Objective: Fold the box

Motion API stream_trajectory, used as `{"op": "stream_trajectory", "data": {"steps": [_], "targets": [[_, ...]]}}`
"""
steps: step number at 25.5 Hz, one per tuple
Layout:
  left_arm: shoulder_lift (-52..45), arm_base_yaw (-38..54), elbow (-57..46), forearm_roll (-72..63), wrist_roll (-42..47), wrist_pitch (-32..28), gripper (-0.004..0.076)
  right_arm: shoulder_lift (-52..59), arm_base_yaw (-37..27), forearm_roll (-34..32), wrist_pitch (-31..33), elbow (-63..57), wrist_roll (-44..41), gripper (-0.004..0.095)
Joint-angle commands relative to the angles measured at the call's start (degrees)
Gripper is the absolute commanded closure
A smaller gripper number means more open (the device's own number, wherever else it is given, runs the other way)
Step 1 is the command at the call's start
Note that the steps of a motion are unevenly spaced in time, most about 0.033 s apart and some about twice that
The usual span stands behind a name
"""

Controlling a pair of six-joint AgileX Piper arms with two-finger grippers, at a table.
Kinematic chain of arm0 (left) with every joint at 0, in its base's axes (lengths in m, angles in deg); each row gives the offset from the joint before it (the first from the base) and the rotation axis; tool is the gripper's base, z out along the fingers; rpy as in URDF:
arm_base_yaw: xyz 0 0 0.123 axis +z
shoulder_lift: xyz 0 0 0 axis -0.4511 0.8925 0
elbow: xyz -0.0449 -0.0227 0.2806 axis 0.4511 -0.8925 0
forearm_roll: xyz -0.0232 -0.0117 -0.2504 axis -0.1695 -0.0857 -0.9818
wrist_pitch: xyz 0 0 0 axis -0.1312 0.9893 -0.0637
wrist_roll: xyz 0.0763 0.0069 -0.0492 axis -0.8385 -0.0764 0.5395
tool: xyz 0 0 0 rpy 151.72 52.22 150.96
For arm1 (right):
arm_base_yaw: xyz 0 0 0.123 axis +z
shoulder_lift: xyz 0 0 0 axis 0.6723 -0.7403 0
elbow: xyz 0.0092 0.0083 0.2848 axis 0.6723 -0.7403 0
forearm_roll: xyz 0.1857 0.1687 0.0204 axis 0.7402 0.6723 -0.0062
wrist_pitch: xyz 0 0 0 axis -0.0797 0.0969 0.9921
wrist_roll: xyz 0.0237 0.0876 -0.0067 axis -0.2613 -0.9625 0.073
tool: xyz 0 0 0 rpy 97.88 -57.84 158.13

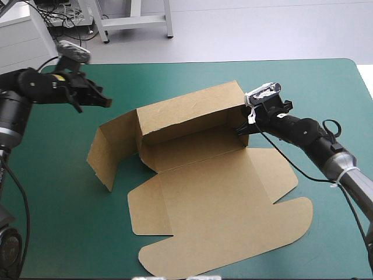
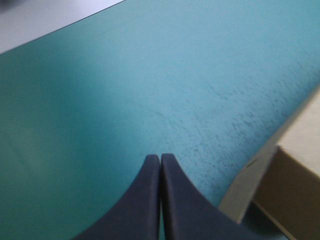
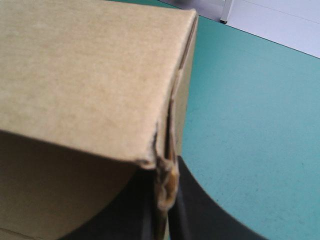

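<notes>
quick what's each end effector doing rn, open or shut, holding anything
Left end effector: shut, holding nothing.
Right end effector: shut on the box, at an upright corner edge.

The left arm [image 1: 35, 87], at the upper left of the high view, is built of rounded black segments. A small yellow mark [image 1: 57, 76] is seen on it, and it is continued at the frame's left edge by a glossy black cylinder [image 1: 11, 119]. The right arm [image 1: 303, 135], at the frame's right, is made of similar black segments and is joined toward the lower right to a silver-grey metal sleeve [image 1: 345, 169]. A white tie [image 1: 251, 115] is fastened near its wrist. The left tool [image 2: 160, 159] and the right tool [image 3: 167, 170] are each formed of two broad black fingers, curved like fins and tapered to narrow tips.
</notes>
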State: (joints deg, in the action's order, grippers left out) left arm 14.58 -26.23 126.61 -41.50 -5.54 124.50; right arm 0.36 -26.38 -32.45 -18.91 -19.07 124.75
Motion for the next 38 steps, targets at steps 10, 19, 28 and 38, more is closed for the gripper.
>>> {"op": "stream_trajectory", "data": {"steps": [10,19,28,38], "targets": [[-2.30,26.11,-25.50,-23.39,-1.83,-7.64,0.0746,2.09,0.15,0.22,0.53,2.27,-0.40,0.0926],[-2.30,26.11,-29.65,-23.13,-2.08,-9.73,0.0747,2.09,-3.33,-5.74,10.61,8.03,-14.57,0.0925],[-2.30,26.11,-29.65,-23.36,-2.08,-9.03,0.0746,1.77,-4.05,-29.93,25.79,27.87,-45.62,0.0925],[-2.30,26.11,-29.65,-25.45,-2.08,-8.64,0.0746,-0.19,-4.05,-32.67,50.33,34.33,-56.16,0.0925]]}}
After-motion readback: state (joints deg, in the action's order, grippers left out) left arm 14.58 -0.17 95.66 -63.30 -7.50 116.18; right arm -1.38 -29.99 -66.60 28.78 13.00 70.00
